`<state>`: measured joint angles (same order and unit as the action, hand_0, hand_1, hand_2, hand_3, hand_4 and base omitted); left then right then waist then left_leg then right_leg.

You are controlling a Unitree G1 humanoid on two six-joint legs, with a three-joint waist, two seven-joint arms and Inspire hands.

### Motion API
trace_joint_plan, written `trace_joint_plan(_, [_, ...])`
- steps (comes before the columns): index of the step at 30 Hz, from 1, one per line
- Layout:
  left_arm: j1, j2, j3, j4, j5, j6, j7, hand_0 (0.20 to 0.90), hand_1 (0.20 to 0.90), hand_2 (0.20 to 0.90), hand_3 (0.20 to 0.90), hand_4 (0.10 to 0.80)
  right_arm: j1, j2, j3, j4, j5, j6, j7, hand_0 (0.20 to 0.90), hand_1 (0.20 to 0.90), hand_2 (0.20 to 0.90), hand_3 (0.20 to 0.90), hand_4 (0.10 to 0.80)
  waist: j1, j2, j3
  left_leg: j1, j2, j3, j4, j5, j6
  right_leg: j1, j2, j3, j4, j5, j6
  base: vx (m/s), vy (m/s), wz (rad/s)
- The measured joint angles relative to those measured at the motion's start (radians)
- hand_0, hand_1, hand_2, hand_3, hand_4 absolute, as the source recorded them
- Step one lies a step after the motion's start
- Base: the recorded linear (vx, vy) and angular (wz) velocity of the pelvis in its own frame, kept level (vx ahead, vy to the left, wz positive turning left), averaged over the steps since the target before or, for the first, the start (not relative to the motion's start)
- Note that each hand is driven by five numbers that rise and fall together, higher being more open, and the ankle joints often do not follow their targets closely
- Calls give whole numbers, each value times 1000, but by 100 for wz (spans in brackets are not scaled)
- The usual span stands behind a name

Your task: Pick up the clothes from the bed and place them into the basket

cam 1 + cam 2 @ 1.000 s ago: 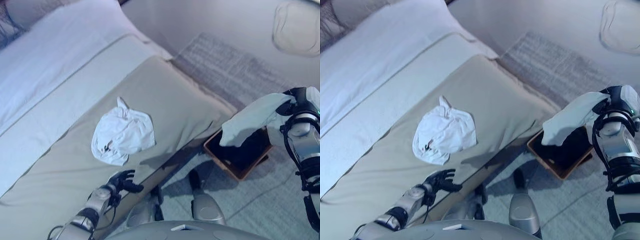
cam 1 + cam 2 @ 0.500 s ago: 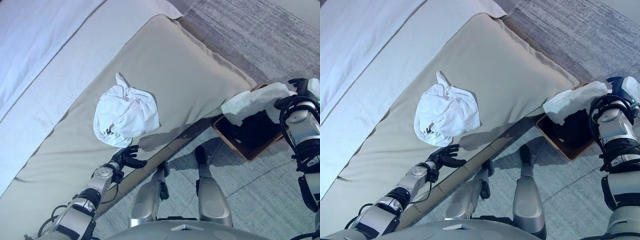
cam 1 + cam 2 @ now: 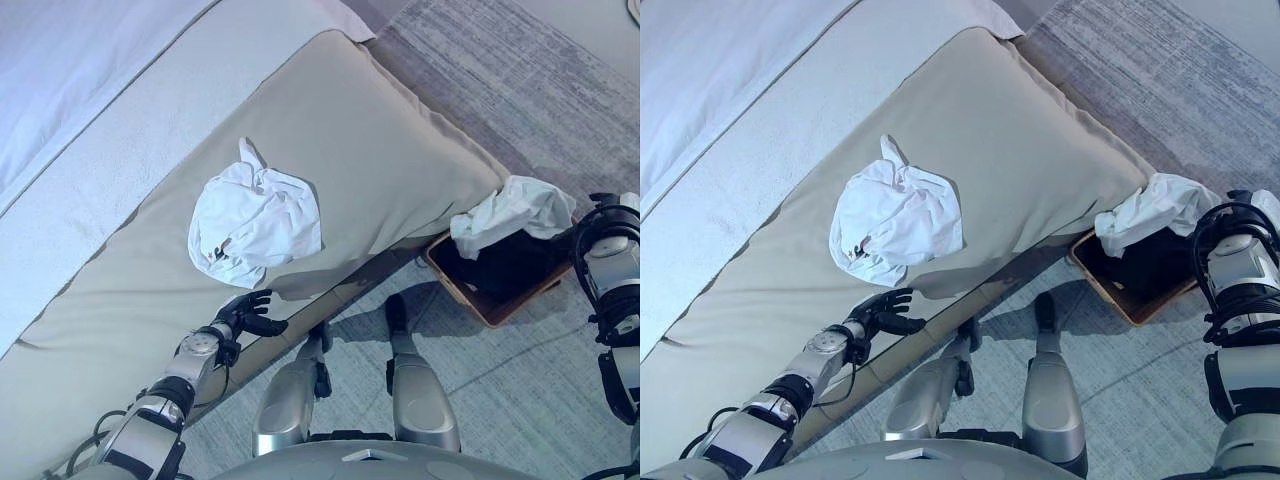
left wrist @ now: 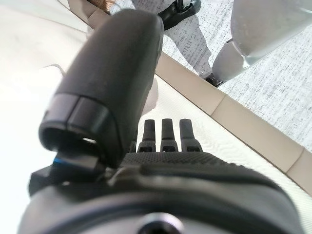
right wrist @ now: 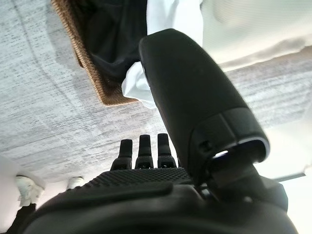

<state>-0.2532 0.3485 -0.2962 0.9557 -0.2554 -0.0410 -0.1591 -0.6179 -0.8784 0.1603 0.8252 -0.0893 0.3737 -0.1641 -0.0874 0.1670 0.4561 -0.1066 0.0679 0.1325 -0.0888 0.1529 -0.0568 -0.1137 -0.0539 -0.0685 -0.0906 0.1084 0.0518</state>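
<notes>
A crumpled white garment lies on the beige bed cover, near its front edge. Just below it my left hand rests open at the bed's edge, apart from the garment. A brown wicker basket with a dark inside stands on the floor at the bed's corner. A second white garment hangs over the basket's far rim, partly inside. My right hand hovers just right of it; in the right wrist view its fingers are straight and the cloth lies past the thumb, not gripped.
White sheets cover the bed's far left part. A grey patterned rug lies beyond the bed's corner, and pale carpet surrounds the basket. The bed's wooden side rail runs below my left hand.
The view tilted down after the first frames. The white garment that hung from my raised right hand now lies on the basket's rim; that hand has moved right, off the cloth. Left hand barely moved.
</notes>
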Motion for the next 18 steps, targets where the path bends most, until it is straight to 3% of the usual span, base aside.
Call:
trace_joint_plan(6, [57, -33, 68, 3, -2, 0, 22, 900, 900, 900, 900, 800, 93, 17, -32, -453, -67, -44, 42, 900, 900, 900, 900, 800, -1, -25, 3, 9, -8, -11, 0, -4, 4, 13, 0, -5, 0, 3, 2, 109, 183, 3])
trace_joint_plan(9, [70, -54, 75, 10, -11, -1, 27, 900, 900, 900, 900, 800, 94, 52, 12, -563, -133, -120, 95, 900, 900, 900, 900, 800, 23, -59, -12, 12, -9, -49, 0, -4, 4, 37, -1, -45, 0, 2, 2, 126, 193, 33])
trace_joint_plan(14, [81, -72, 74, 13, -21, -7, 35, 900, 900, 900, 900, 800, 51, 111, 84, -547, -199, -156, 135, 900, 900, 900, 900, 800, 115, -108, -38, 1, -26, -114, 1, 2, 9, 62, -8, -109, 0, -10, 13, 58, 149, 45])
trace_joint_plan(18, [71, -61, 64, 49, -28, -7, 36, 900, 900, 900, 900, 800, -106, 142, 220, -356, -228, -132, 141, 900, 900, 900, 900, 800, 201, -118, -42, -48, -56, -194, 39, 4, 11, 69, -33, -195, 17, -35, 19, 66, 166, 68])
